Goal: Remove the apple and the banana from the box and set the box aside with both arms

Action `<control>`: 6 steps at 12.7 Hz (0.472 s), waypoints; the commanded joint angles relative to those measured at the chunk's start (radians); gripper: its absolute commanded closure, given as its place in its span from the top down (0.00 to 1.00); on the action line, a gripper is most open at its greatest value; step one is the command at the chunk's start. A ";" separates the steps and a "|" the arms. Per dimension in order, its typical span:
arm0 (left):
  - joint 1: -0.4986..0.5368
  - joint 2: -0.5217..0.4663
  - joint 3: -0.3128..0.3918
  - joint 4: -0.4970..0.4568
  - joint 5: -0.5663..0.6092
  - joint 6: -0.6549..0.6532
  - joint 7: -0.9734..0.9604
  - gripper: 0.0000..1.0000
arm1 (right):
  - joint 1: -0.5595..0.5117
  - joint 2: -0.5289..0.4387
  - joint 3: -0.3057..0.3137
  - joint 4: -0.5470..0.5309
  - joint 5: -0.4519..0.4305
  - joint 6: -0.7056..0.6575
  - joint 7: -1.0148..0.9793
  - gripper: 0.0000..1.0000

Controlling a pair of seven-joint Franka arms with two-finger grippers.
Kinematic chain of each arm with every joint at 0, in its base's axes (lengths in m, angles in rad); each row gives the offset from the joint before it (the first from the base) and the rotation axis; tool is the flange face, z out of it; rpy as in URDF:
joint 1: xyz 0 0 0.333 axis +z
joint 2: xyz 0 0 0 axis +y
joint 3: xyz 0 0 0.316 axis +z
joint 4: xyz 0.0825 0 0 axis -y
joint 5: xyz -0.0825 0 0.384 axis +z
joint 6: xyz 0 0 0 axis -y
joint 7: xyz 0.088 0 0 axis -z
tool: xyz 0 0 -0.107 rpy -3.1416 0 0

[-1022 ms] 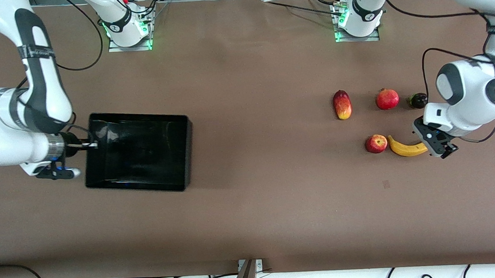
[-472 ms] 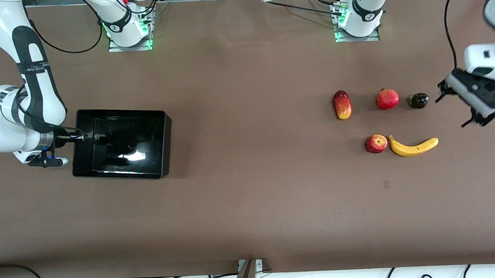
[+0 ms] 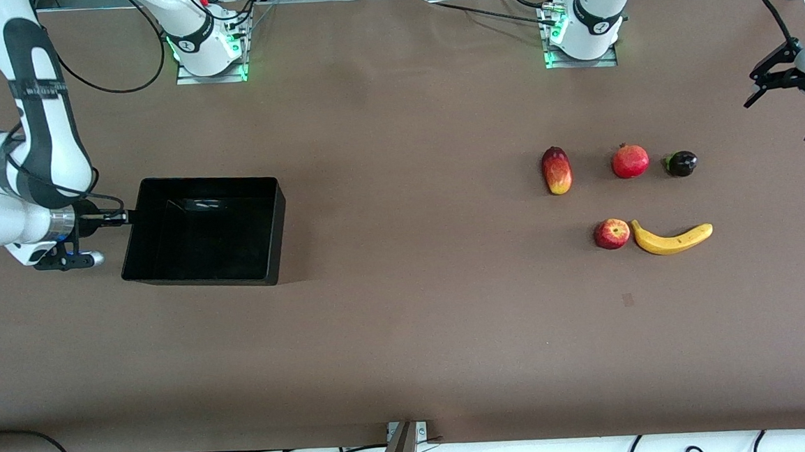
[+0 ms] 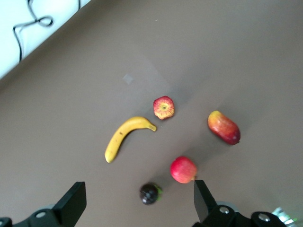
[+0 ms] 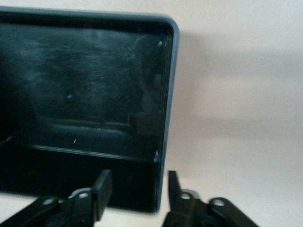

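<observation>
Resting on the brown surface [image 3: 408, 323] toward the right arm's end, the black box [image 3: 204, 231] is seen with the right gripper [image 3: 117, 217] at the middle of its short wall. From the right wrist view, the jaws are about half open, with the corner of the box wall [image 5: 163, 142] between the fingers [image 5: 102, 189]; the wall is not pinched. The box is seen to hold nothing. Toward the left arm's end, the apple [image 3: 611, 233] is found just beside the stem tip of the banana [image 3: 672, 239], the two almost touching. Farther from the front camera, three other fruits are lined up in a row, apart from one another: a mango [image 3: 556, 170], a pomegranate [image 3: 630, 161] and a small dark fruit [image 3: 681, 163]. The left gripper [image 3: 790, 108] is held up in the air over the edge of the surface at the left arm's end, well apart from the fruits, its jaws spread wide with nothing between them. From the left wrist view, the apple [image 4: 164, 107], the banana [image 4: 127, 137] and the three other fruits are seen below the open fingers [image 4: 73, 203].
</observation>
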 commanded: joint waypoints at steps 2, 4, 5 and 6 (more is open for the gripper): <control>-0.017 0.032 -0.043 0.077 0.028 -0.107 -0.322 1.00 | 0.031 -0.018 0.003 0.374 -0.089 -0.378 0.008 1.00; -0.019 0.060 -0.068 0.114 0.025 -0.148 -0.482 1.00 | 0.030 -0.020 -0.012 0.514 -0.081 -0.468 -0.130 1.00; -0.021 0.087 -0.071 0.143 0.017 -0.156 -0.557 1.00 | 0.030 -0.043 -0.013 0.522 -0.083 -0.485 -0.122 1.00; -0.024 0.118 -0.074 0.183 0.013 -0.190 -0.611 1.00 | 0.031 -0.061 -0.006 0.522 -0.087 -0.490 -0.117 1.00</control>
